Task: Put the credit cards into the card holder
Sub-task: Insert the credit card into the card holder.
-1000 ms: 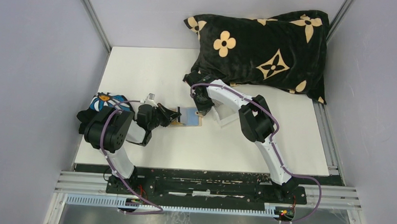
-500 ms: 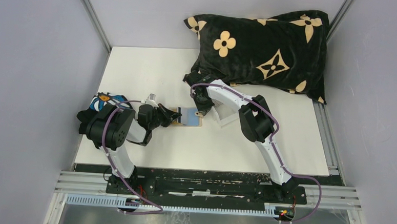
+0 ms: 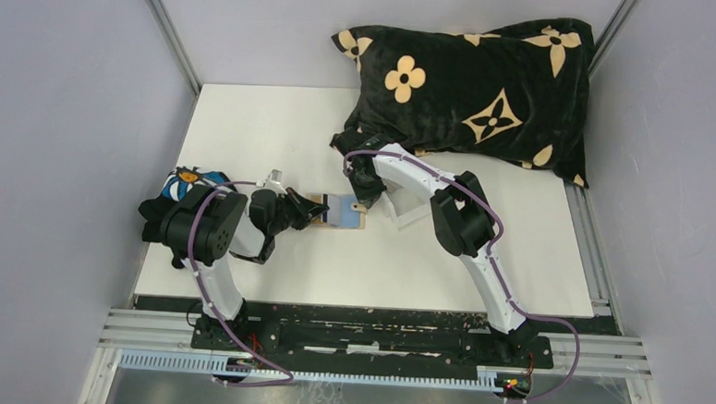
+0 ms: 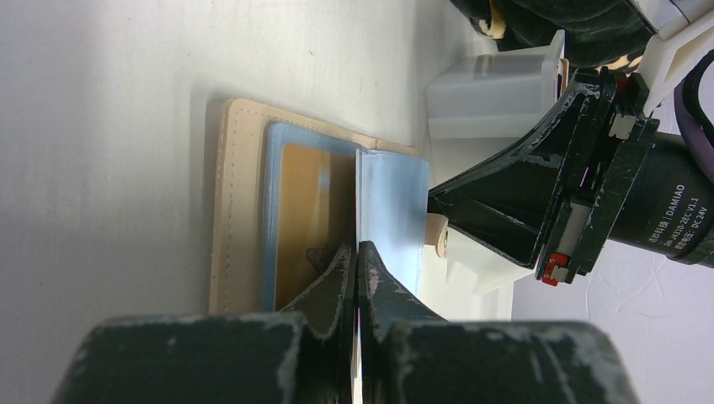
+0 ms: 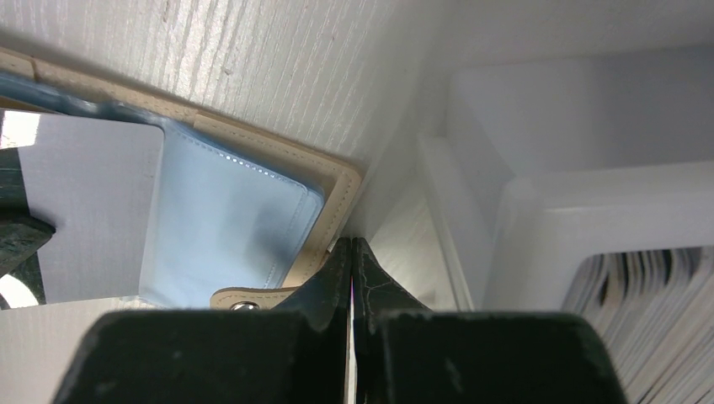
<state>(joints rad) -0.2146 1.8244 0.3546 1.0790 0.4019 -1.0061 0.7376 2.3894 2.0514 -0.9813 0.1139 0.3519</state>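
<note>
My left fingers (image 4: 333,290) are clamped on a pale card (image 5: 88,194), held edge-on over the open card holder (image 4: 231,210), which lies on the bench (image 4: 101,168). My right fingers (image 5: 333,290) are pressed together with nothing between them, tips at the holder's snap-tab edge, beside a clear box (image 5: 589,210)

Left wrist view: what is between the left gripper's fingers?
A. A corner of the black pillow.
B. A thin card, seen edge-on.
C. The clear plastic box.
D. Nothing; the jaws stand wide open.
B: the left gripper has its fingers closed on a thin greyish card, which runs edge-on out over the open card holder.
</note>
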